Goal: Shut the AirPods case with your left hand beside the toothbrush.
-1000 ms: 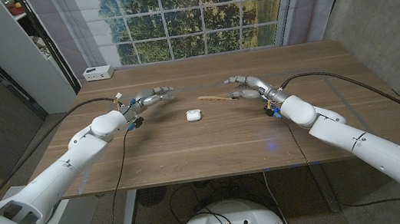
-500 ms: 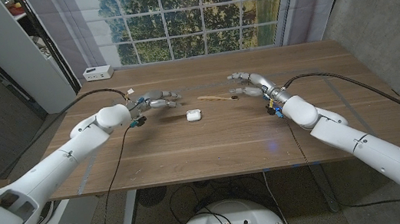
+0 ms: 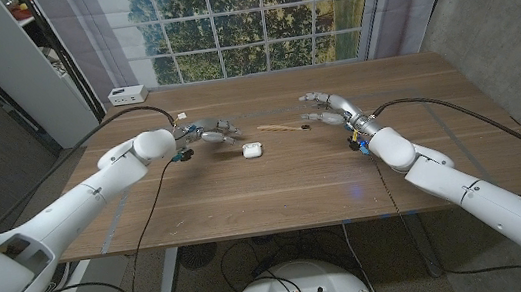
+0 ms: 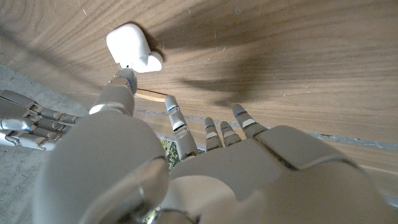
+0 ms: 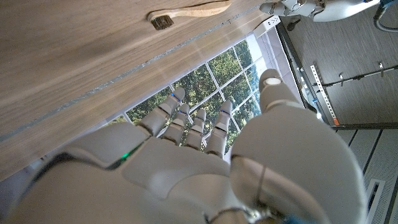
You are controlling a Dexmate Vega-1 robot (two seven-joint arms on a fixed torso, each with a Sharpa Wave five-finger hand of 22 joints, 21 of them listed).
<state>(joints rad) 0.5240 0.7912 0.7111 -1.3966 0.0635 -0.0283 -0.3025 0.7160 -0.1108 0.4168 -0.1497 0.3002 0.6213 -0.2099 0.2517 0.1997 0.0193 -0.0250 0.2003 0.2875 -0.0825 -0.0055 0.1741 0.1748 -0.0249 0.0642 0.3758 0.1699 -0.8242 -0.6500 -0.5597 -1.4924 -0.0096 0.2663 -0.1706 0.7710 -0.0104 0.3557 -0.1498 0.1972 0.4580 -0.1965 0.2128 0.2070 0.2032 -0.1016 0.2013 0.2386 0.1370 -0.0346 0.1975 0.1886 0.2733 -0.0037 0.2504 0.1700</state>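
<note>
The white AirPods case (image 3: 252, 150) sits mid-table with its lid swung open (image 4: 130, 46). Just behind it lies the wooden toothbrush (image 3: 283, 128), bristle head pointing right (image 5: 186, 14). My left hand (image 3: 210, 132) hovers a short way left of the case, fingers spread and reaching toward it, holding nothing. In the left wrist view the left hand's fingertips (image 4: 124, 79) are close to the case but apart from it. My right hand (image 3: 321, 110) hangs right of the toothbrush's head, fingers apart and empty.
A small white box (image 3: 128, 95) stands at the table's (image 3: 276, 189) back left corner. Black cables run along both arms over the table. A window picture lines the wall behind the far edge.
My left hand has moved right and a little lower, closing in on the case. The right hand has drifted slightly toward the far edge. Case and toothbrush have not moved.
</note>
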